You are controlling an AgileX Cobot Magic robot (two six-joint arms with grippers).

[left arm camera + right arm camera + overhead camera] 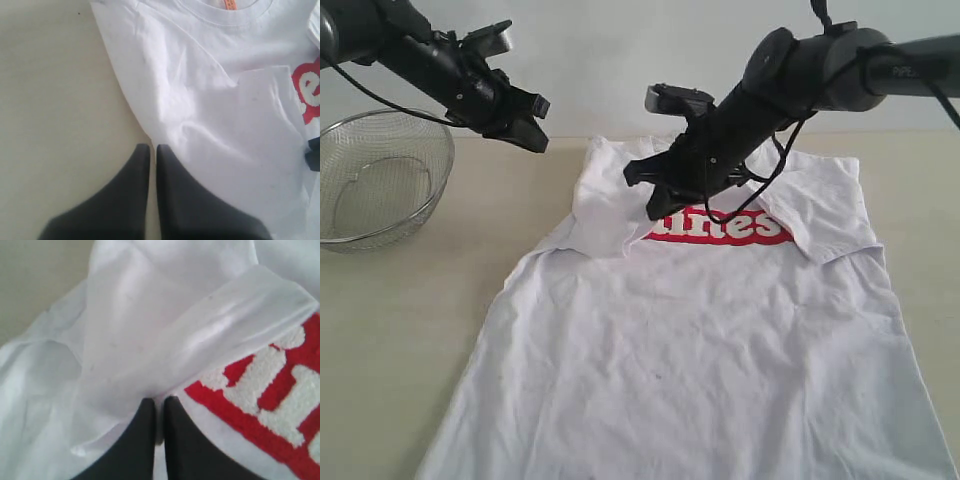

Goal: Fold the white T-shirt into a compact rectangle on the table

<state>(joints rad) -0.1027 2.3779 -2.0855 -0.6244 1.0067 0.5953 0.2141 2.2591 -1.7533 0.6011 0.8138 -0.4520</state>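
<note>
Right gripper (pixel 655 208), jaws shut, tips at the hem of the left folded-in sleeve (pixel 605 210) beside the red lettering (pixel 720 228); pinch unconfirmed. Left gripper (pixel 535 140) shut, empty, raised far left. White T-shirt (pixel 700 340) lies flat on the table (pixel 400 330); keep the 2 sleeve folds parallel before folding lengthwise.

The exterior camera looked down from beyond the hem of the white T-shirt (pixel 700 340), facing both arms. Each wrist camera peered past its own tips, left gripper (pixel 152 147) and right gripper (pixel 160 400) (the right much nearer the cloth). All three caught the red lettering (pixel 720 228) beside the right gripper.
</note>
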